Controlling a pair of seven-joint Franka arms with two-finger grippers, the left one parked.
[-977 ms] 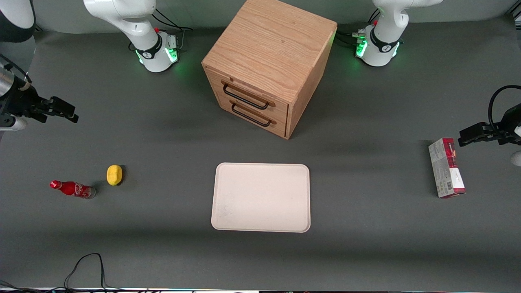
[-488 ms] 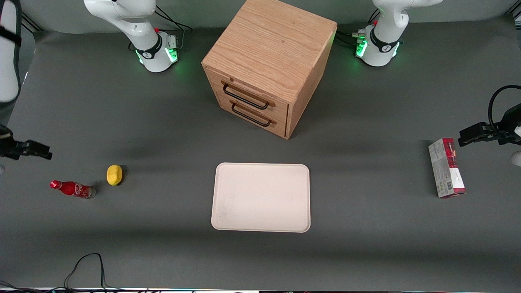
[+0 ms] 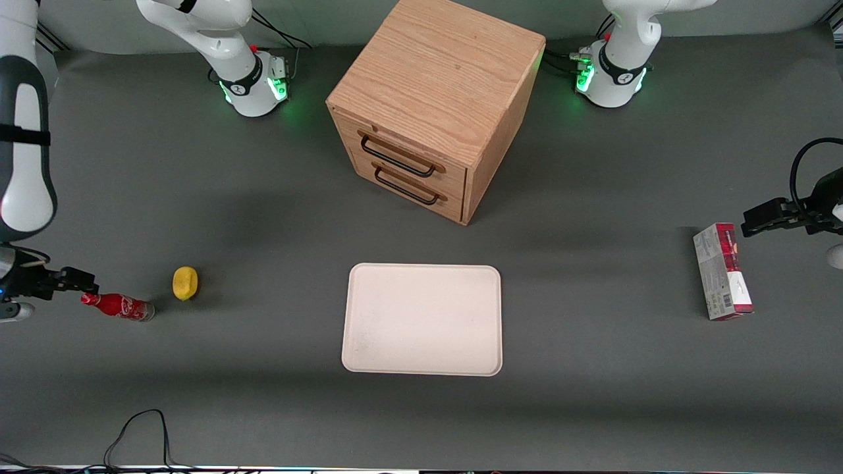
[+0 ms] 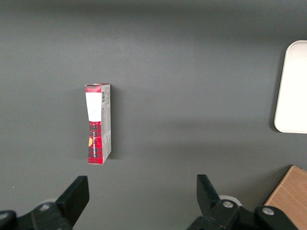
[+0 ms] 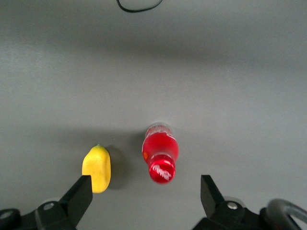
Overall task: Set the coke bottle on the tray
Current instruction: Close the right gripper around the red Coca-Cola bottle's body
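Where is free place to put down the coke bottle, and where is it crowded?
The tray is entirely bare, as is the table between it and the lemon. It is crowded only at the working arm's end: the coke bottle lies close beside the lemon, and the gripper hangs above it, jaws open.

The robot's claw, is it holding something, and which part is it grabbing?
Nothing is held. The gripper is open, hovering above the coke bottle's cap end; the bottle lies on its side on the table beside the lemon.
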